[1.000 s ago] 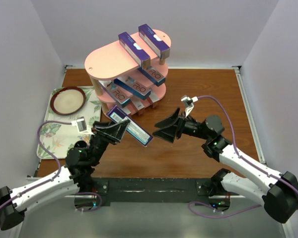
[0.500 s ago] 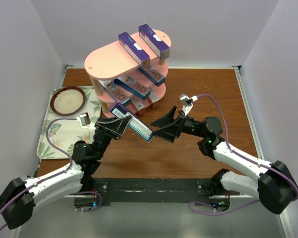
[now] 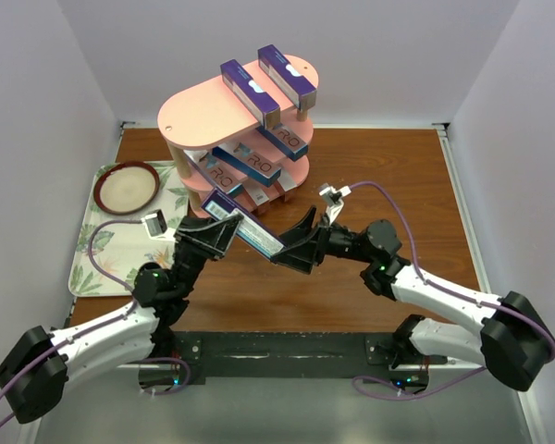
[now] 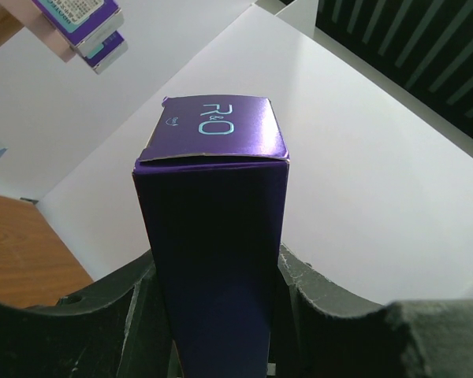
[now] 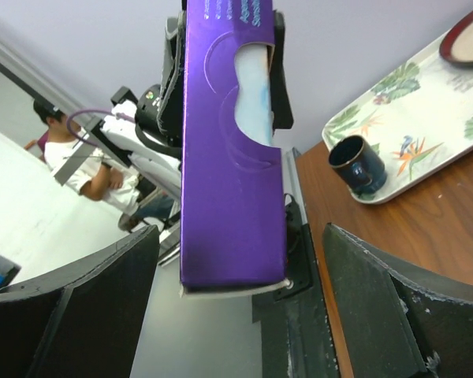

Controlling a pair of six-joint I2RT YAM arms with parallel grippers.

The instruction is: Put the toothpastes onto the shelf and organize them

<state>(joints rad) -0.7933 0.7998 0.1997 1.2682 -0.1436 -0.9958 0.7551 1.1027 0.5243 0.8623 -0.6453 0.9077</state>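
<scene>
Floral tray (image 3: 91, 248) left of the shelf (image 3: 203, 111): not in play. Left fingers (image 4: 118, 303) pinch one purple toothpaste box (image 3: 254, 239) in the air just in front of the shelf. Right fingers (image 5: 94, 315) are spread either side of its free end, gaps showing. Looks like mid-handover. Shelved toothpastes: two purple on top, several on the lower tiers, count unclear. Several boxes left in sight.
</scene>
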